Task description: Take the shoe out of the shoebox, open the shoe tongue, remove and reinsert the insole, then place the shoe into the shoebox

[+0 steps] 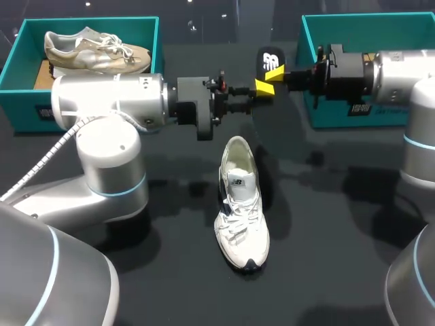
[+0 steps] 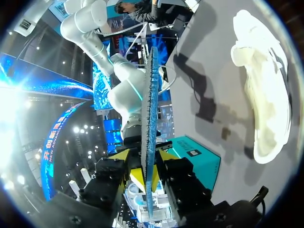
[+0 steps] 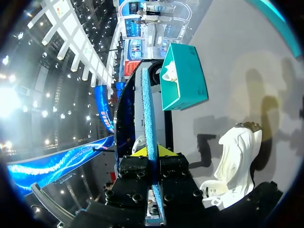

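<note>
**Item 1. White lace-up sneaker (image 1: 241, 204), mesh upper, dark heel and toe trim.**
- Place: lower centre of the frame, standing on its sole on the dark desk (image 1: 170, 285).
- Lie: the long axis runs up and down the frame with a slight lean. The toe is toward the lower edge and the heel toward the upper. The mouth gapes and is pale inside.
- Handling (judged): light, with a soft upper that would fold under a pinch. The heel collar or the sides of the midfoot look the firmest places to take hold.

**Item 2. Thin insole (image 1: 270, 62), black face with a white mark, blue along its edge.**
- Place: upper centre of the frame, held aloft beyond the sneaker's heel and clear of the desk.
- Hold: the left arm (image 1: 109, 102) comes in from the left and the right arm (image 1: 401, 71) from the right, and they meet at it.
- Left jaws: clenched on it, with the yellow fingertips (image 2: 135, 176) pressing either face.
- Right jaws: likewise clamped, fingertips (image 3: 164, 152) tight against it.
- Lie: it stands on edge, with its length running across each set of fingers.
- Handling (judged): very light, floppy and easily creased. It is best pinched flat across the faces, well in from the end.

**Item 3. Open teal shoebox (image 1: 326, 114), upper right.**
- Partly hidden behind the right arm.

**Item 4. Second teal shoebox (image 1: 20, 109), upper left.**
- Holds a beige-gold sneaker (image 1: 95, 51).
</note>
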{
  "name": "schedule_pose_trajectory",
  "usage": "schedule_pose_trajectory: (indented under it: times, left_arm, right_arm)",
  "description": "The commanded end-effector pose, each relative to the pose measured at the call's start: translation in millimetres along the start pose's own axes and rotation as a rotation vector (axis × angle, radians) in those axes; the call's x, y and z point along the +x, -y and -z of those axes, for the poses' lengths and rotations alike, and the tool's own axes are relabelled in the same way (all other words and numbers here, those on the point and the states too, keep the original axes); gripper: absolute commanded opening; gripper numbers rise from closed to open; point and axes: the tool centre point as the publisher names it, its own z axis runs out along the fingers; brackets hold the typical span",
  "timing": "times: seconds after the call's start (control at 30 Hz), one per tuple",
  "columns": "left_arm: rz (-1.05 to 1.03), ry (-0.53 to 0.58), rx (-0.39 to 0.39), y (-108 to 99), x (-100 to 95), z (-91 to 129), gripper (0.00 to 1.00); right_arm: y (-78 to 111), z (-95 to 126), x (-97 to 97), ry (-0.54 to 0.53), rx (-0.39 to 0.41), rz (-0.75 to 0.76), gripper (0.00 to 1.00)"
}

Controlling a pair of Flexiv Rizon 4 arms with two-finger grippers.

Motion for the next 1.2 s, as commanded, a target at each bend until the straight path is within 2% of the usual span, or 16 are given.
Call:
schedule_pose_trajectory:
  times: [0.03, 0.37, 0.53, 0.7, 0.73, 0.77, 0.8, 0.83, 1.2]
  left_arm:
    - [-0.004, -0.004, -0.004, -3, 1.5, -4, 0.27]
    - [-0.005, -0.014, -0.006, -8, 4.0, -5, 0.17]
    - [-0.001, -0.016, -0.001, -9, 6.9, -7, 0.00]
    - [-0.006, -0.018, 0.007, -8, 7.3, -8, 0.00]
    - [-0.006, -0.018, 0.007, -7, 7.0, -7, 0.00]
    - [-0.007, -0.018, 0.008, -7, 6.4, -7, 0.00]
    - [-0.008, -0.019, 0.008, -6, 5.7, -5, 0.00]
    - [-0.008, -0.020, 0.008, -5, 4.9, -3, 0.00]
    - [0.042, -0.045, -0.031, 5, 2.0, 34, 0.00]
  right_arm:
    - [-0.1, -5, -2.5, -0.001, -0.003, -0.003, 0.00]
    - [-0.6, -7, -3.1, -0.003, -0.003, -0.011, 0.00]
    - [-1.9, -8, -5.0, -0.002, -0.004, -0.018, 0.00]
    - [-2.7, -8, -7.0, -0.007, -0.003, -0.025, 0.00]
    - [-2.8, -8, -7.2, -0.007, -0.002, -0.026, 0.06]
    - [-2.8, -7, -7.4, -0.007, -0.002, -0.025, 0.39]
    - [-2.7, -6, -7.3, -0.008, 0.002, -0.022, 0.95]
    - [-2.4, -4, -6.9, -0.009, 0.006, -0.015, 1.00]
    - [11.6, 26, -8.0, -0.016, 0.028, 0.044, 1.00]
